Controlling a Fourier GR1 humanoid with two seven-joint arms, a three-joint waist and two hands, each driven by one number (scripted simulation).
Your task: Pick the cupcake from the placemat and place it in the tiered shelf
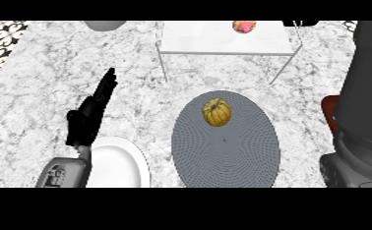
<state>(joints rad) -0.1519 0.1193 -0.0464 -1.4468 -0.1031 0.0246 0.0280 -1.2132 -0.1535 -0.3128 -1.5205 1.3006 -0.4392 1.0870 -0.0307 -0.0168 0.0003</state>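
Observation:
A small pink and yellow cupcake (244, 26) sits on the top of the white tiered shelf (218, 44) at the back of the counter. On the grey oval placemat (225, 150) lies an orange ribbed round item (216, 112), near its far end. My right forearm runs up the right edge, and only a black part of the right hand (301, 23) shows at the shelf's back right corner, apart from the cupcake. My left hand (91, 111) rests open at the left, fingers straight and pointing away.
A white plate (123, 162) lies at the front left beside my left forearm. A grey rounded object (105, 25) shows at the back left. A dark red object (329, 107) is partly hidden by the right arm.

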